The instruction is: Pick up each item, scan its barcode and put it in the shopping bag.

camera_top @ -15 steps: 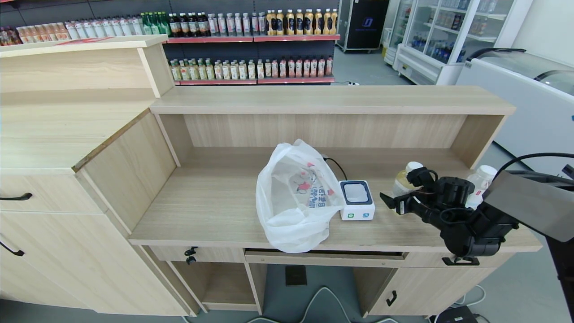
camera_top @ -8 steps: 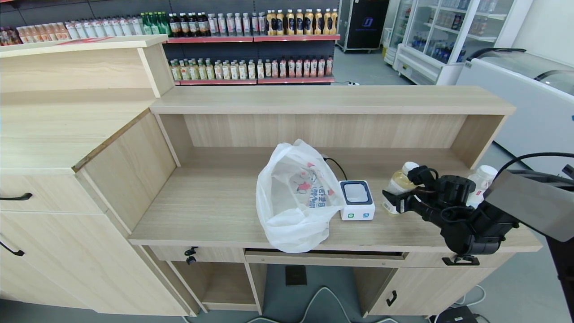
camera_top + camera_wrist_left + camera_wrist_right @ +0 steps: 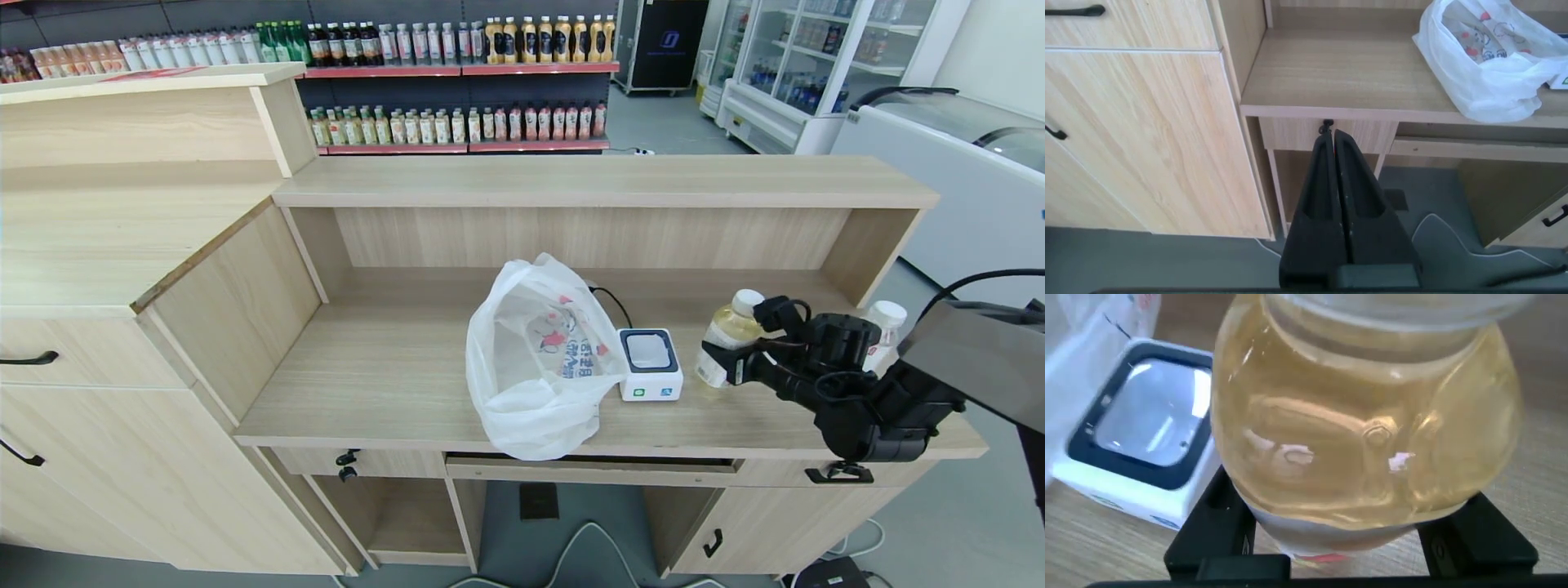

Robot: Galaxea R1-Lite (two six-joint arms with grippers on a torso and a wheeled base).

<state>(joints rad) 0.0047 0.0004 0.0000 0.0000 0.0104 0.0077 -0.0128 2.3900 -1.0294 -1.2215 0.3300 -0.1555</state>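
Over the last second the right pincer (image 3: pixel 737 333) had tipped the bottle (image 3: pixel 718 347) out of its upright stand. It had also carried the bottle a little toward the scanner (image 3: pixel 649 363). The shopping bag (image 3: pixel 535 359), the scanner and a second bottle (image 3: pixel 883 327) had kept their places.

In the head view, the right pincer was clamped around the bottle of pale yellow drink, one finger on each side of its body. The white cap leaned up and toward the wrist. Whether the base cleared the counter (image 3: pixel 392 367) could not be told. The scanner sat near the pincer's tips, on the side away from its arm. The shopping bag touched the scanner's far side. The second bottle, also white-capped, stood upright behind the pincer, close to its wrist.

In the left wrist view, the left pincer (image 3: pixel 1333 140) had its fingers pressed flat together and held nothing. It hung in front of the counter (image 3: pixel 1347 73), lower than its top. The shopping bag (image 3: pixel 1490 57) lay well beyond its tips.

In the right wrist view, the bottle (image 3: pixel 1372 433) sat gripped between the black fingers (image 3: pixel 1212 539) of the right pincer (image 3: pixel 1343 551). The scanner (image 3: pixel 1147 429) lay just beside one finger with its window facing up. A corner of the shopping bag (image 3: pixel 1094 327) showed past the scanner.
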